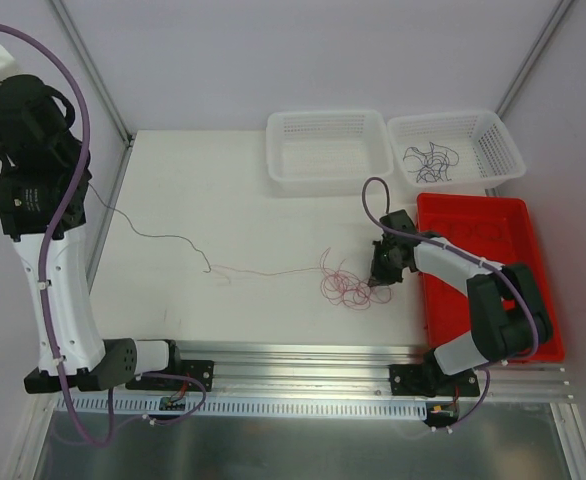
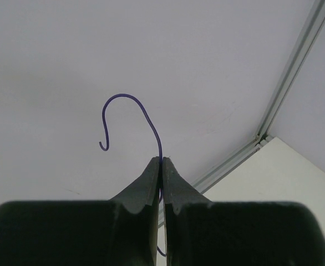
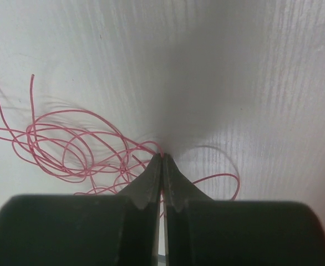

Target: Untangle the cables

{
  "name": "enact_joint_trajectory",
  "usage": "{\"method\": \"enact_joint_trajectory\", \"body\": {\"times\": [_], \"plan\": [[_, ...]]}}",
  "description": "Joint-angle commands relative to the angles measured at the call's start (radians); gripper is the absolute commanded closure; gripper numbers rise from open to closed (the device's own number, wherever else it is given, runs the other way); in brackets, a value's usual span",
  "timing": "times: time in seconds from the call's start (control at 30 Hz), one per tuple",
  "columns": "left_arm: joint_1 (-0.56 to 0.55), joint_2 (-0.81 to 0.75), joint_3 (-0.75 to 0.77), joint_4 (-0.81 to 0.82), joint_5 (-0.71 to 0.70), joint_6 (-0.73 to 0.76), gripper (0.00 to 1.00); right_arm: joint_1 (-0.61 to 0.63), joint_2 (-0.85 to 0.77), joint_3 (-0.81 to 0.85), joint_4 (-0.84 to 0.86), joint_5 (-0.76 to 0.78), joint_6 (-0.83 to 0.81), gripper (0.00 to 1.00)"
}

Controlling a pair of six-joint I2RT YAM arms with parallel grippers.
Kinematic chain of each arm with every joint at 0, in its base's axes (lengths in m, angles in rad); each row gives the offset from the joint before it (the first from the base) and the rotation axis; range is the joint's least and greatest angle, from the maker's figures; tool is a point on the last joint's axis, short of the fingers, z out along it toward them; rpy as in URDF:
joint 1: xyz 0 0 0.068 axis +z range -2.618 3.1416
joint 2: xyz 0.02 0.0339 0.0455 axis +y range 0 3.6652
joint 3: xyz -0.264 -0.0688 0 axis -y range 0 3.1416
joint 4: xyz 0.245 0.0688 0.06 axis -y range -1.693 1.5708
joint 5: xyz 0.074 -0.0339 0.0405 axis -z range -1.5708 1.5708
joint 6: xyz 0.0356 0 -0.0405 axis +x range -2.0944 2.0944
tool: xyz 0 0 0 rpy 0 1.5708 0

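**Item 1: L end effector** (image 2: 161, 160). Raised high at far L of the desk (image 1: 203, 180). Jaws pressed together on the purple cable (image 1: 158, 237), whose short hooked free end sticks up past the tips.

**Item 2: purple cable.** Drops from the L end effector to the desk, then trails R and toward the near edge. Ends at a small kink (image 1: 213, 274), where it meets the red cable (image 1: 273, 270). Too fine to tell whether the two are hooked together or only overlapping.

**Item 3: red cable.** A single strand runs R from the kink, approx. straight, into a coil of loose loops (image 1: 348, 287).

**Item 4: R end effector** (image 3: 162, 157). Low on the desk at the R edge of the coil. Jaws closed, pinching a red strand; the loops lie to its L.

**Item 5: black cables** (image 1: 431, 160). In the far R white basket (image 1: 503, 150), well apart from the others.

**Key relation:** the purple-red line has its long axis L–R between the two end effectors, slack on the desk. The kink lies betw. them, nearer the L arm's side. Judgement: the next pull should go along that axis, w/ the R end effector anchoring the coil. Risk is that the loops cinch tight.
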Motion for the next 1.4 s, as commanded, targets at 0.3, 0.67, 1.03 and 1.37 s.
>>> {"method": "enact_joint_trajectory", "body": {"times": [0.3,0.67,1.03,1.37], "plan": [[0.006,-0.215,-0.235,0.003,0.415,-0.205,0.96,0.022,-0.134,0.034,-0.044,0.026,-0.094,0.98],[0.006,-0.351,-0.575,0.006,0.833,-0.345,0.95,0.21,-0.269,0.261,-0.124,-0.004,-0.327,0.44],[0.005,-0.444,-0.726,0.006,0.869,-0.338,0.94,0.356,0.037,0.497,-0.15,-0.124,-0.597,0.36],[0.005,-0.462,-0.767,0.006,0.88,-0.345,0.94,0.378,0.37,0.702,-0.234,-0.049,-0.691,0.38]]}}
